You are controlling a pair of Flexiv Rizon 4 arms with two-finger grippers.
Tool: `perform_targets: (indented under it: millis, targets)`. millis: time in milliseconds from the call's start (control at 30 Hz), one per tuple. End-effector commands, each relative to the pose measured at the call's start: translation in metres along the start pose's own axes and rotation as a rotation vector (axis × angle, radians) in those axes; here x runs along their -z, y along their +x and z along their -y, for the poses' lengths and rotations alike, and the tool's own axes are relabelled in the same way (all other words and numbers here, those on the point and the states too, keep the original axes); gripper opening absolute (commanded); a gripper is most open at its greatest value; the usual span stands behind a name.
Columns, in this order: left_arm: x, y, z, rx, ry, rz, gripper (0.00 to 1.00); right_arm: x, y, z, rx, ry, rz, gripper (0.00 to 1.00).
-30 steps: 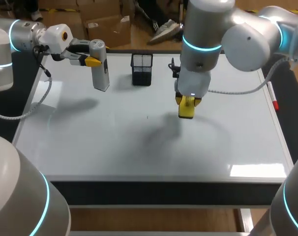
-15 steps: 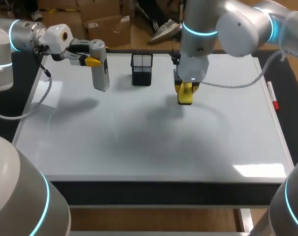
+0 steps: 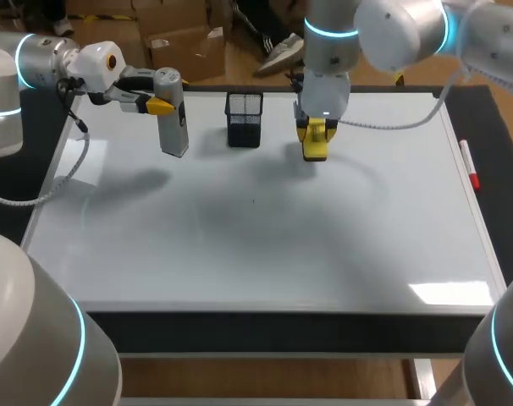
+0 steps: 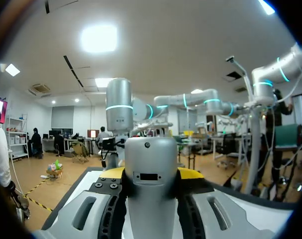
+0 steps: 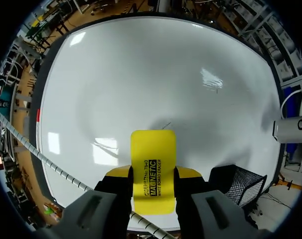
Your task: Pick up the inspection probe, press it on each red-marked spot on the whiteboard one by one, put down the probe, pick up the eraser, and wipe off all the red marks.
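My right jaws, gripping the eraser (image 3: 314, 140), retreat to the far edge; the whiteboard (image 3: 265, 245) looks wiped; my left jaws hold the probe (image 3: 173, 118).

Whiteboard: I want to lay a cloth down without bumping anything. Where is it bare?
Bare: the whole near half of the glossy white whiteboard, and the stretch between the yellow rectangular eraser and the red marker pen beside its right edge. Crowded: the far strip, with the grey cylindrical probe, black wire-mesh holder and eraser.
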State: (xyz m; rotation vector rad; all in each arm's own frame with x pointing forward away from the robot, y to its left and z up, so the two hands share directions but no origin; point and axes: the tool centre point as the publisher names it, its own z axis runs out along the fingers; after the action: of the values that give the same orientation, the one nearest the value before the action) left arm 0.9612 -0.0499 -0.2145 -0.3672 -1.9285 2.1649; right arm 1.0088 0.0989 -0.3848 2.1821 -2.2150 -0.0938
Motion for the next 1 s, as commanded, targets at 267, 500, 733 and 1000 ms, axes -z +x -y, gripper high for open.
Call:
perform_targets:
  millis: [267,500,733,1000]
  targets:
    - [0.0,0.0,0.002,0.001,-0.002,-0.002,0.0,-0.013,-0.013,0.028,-0.003,-0.086,0.004,0.0]
    - [0.0,0.0,0.002,0.001,-0.002,-0.002,0.0,-0.016,-0.017,0.036,-0.007,-0.096,0.003,0.0]
    - [0.0,0.0,0.002,0.001,-0.002,-0.002,0.0,-0.02,-0.018,0.045,-0.015,-0.098,-0.005,0.0]
    - [0.0,0.0,0.002,0.001,-0.002,-0.002,0.0,-0.027,-0.02,0.049,-0.027,-0.113,-0.012,0.0]
